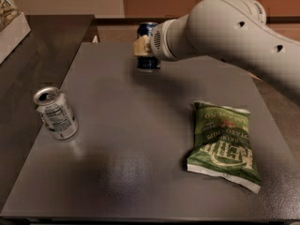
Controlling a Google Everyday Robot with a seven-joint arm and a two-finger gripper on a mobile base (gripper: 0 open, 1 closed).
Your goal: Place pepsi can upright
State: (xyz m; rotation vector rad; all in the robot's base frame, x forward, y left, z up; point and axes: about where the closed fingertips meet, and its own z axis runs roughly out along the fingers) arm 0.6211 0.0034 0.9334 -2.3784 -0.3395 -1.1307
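Pepsi can (149, 63) is upright at the far side of the table (140, 125), left of centre. I read the gripper (142, 46) as pinching the can's middle. I cannot confirm base contact. Silver can (55, 112) stands left; green chip bag (224, 144) lies right.

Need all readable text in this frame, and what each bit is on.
"KETTLE": on the green chip bag, upside down to the camera.
"POTATO CHIPS": same bag, smaller print.
Nutrition label on the silver can: too small to read.
White markings on the pepsi can, at the gripper over the far side of the table: unreadable.
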